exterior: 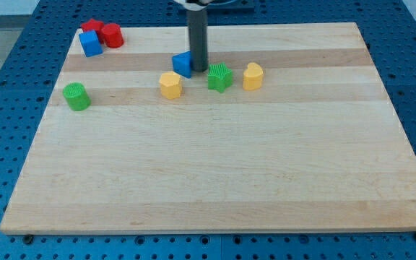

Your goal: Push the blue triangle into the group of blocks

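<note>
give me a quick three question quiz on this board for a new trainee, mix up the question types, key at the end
1. True or false: my tip is against the blue triangle.
2. Which block lies nearest the view's left edge? A) green cylinder B) green star C) yellow block
3. Fill in: the blue cube sits beside ___ red blocks.

Key: 1 true; 2 A; 3 two
</note>
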You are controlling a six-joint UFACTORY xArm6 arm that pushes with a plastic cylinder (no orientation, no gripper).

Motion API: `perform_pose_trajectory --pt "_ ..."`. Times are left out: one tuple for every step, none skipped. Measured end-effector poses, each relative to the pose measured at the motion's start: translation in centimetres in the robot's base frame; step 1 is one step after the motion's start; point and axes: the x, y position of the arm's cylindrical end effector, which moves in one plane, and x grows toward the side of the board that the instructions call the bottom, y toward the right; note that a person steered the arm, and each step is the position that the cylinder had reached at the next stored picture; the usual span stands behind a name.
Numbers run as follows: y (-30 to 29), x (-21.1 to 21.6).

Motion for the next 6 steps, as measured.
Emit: perform_pose_trajectory --pt "-3.3 -1.2" --pt "-5.7 -1.9" --pt "-5.6 -0.1" --pt "-6.0 1.7" --pt "-7.8 1.4" --pt "-9.0 -0.2"
